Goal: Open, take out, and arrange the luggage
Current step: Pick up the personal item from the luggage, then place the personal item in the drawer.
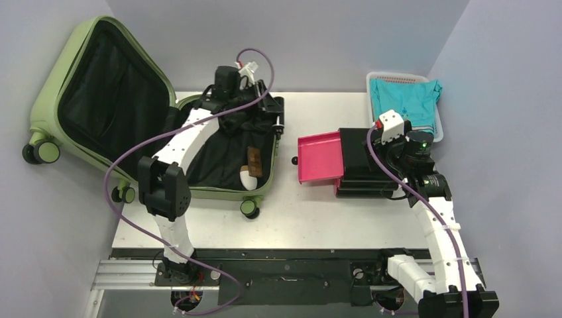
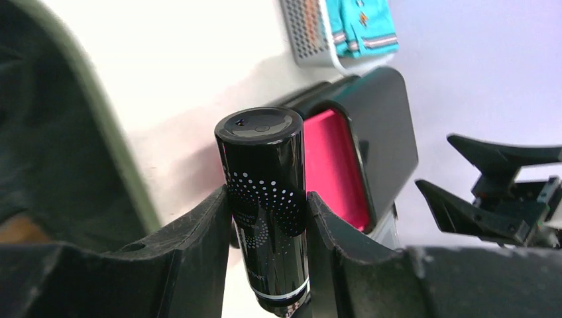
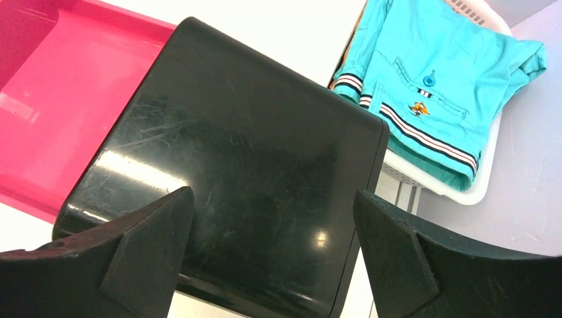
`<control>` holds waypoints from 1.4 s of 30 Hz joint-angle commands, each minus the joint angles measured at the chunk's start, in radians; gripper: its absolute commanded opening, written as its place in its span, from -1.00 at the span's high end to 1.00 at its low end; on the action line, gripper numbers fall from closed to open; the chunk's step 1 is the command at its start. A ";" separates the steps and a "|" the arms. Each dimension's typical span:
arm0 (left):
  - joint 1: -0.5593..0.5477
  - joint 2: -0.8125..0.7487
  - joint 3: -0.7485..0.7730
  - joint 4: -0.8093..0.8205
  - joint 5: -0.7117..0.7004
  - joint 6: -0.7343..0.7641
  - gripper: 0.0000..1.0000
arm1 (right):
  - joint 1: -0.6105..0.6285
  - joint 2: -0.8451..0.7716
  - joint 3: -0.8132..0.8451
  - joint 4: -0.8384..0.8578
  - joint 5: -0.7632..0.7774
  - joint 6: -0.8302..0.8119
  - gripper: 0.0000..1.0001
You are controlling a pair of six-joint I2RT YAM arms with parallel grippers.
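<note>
From above, the luggage (image 1: pixel 43 106) lies open at the table's (image 1: pixel 318 218) left; the left wrist shows the left gripper (image 2: pixel 265 199) partway closed, pinching a black dotted tube (image 2: pixel 262 165), its lettering unreadable; the right wrist shows the right gripper (image 3: pixel 272 205) spread wide over a black case (image 3: pixel 232 132), empty.

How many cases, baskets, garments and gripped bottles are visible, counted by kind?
Cases: 2, olive-green suitcase, black case with pink drawer
Baskets: 1, white mesh basket
Garments: 1, turquoise garment
Gripped bottles: 1, black bottle in left gripper
Total: 5
</note>
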 commanded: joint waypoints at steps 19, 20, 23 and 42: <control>-0.295 0.151 0.089 0.027 -0.060 0.044 1.00 | -0.036 0.023 -0.025 0.052 0.004 0.026 -0.70; -0.298 0.159 0.089 0.024 -0.066 0.049 1.00 | -0.036 0.025 -0.028 0.052 0.002 0.025 -0.70; -0.309 0.174 0.092 0.016 -0.077 0.057 1.00 | -0.036 0.036 -0.027 0.048 -0.002 0.025 -0.70; -0.330 0.191 0.087 0.002 -0.096 0.076 0.90 | 0.126 0.015 0.104 -0.210 -0.191 -0.339 -0.70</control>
